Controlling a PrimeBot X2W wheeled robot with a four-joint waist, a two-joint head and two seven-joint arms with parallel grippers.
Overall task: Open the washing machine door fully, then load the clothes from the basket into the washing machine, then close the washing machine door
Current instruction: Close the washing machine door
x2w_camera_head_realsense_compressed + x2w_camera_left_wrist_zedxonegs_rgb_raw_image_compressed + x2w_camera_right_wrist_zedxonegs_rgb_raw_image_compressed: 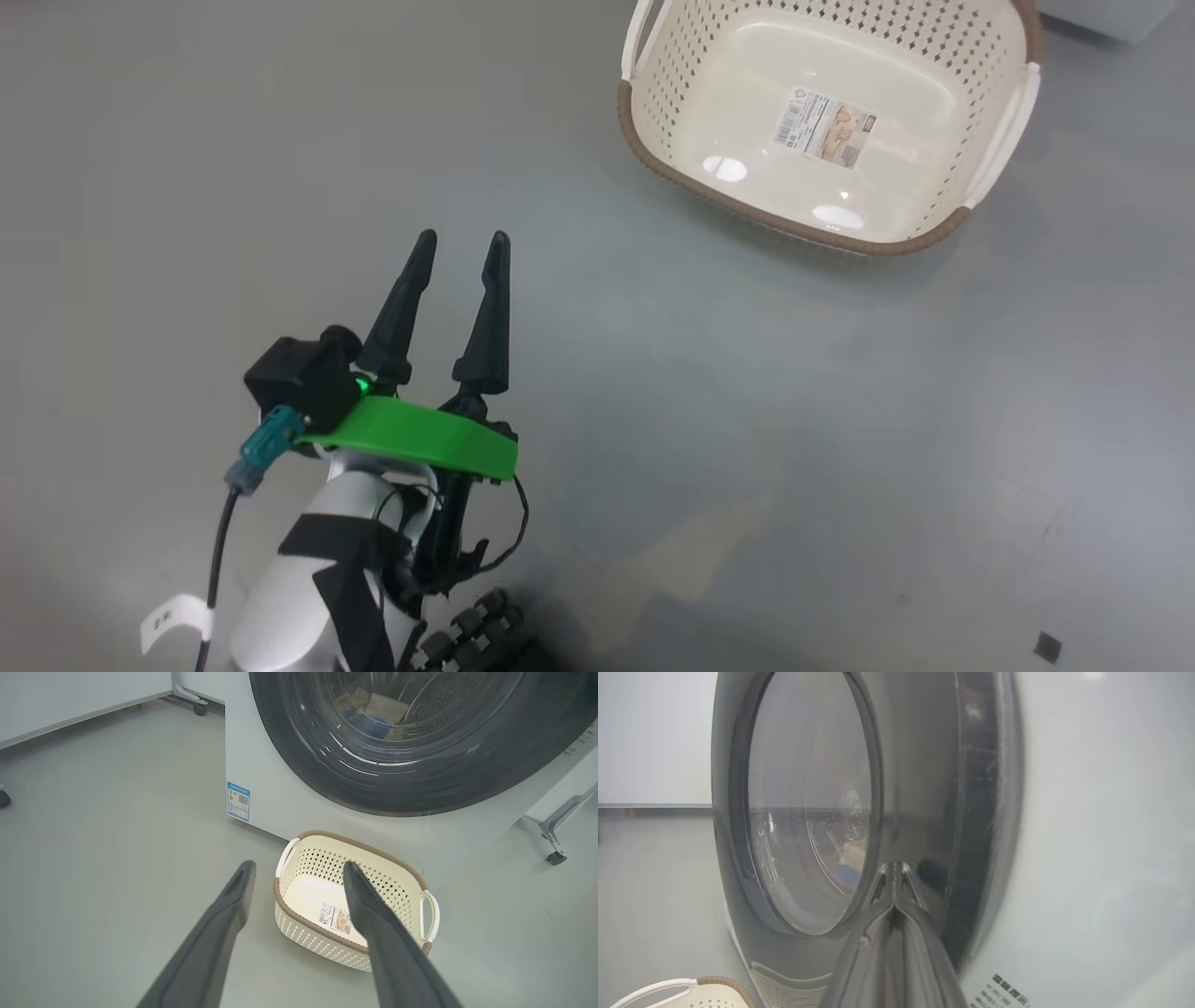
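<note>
Clenching on nothing, the right pincer [894, 870] points its closed tips at the glossy black rim of the washing machine door [808, 812]. Whether the tips touch the rim or stop just short of it, I cannot tell. The left pincer [461, 245] hangs released, its 2 fingers spread and bare, over the grey floor [747, 420]. It is well apart from the basket [784, 224], which sits farther off to the right, just in front of the washing machine [280, 802].

Of the 3 steps, steps 1 and 2 look done. The basket is bare down to its label sticker, and the clothes [373, 716] show as pale yellow and blue shapes behind the door's glass, inside the drum. Step 3 looks finished or very nearly so: in the left wrist view the door lies flat against the white front, with no gap to be seen. What may be left is a last push to latch it.

The latch and the hinge are hidden. The door's top is cut off in both wrist views. Its glass is streaked with reflections, so how many garments lie inside is hard to make out. The blur close to the right pincer's tips leaves the contact there uncertain.
</note>
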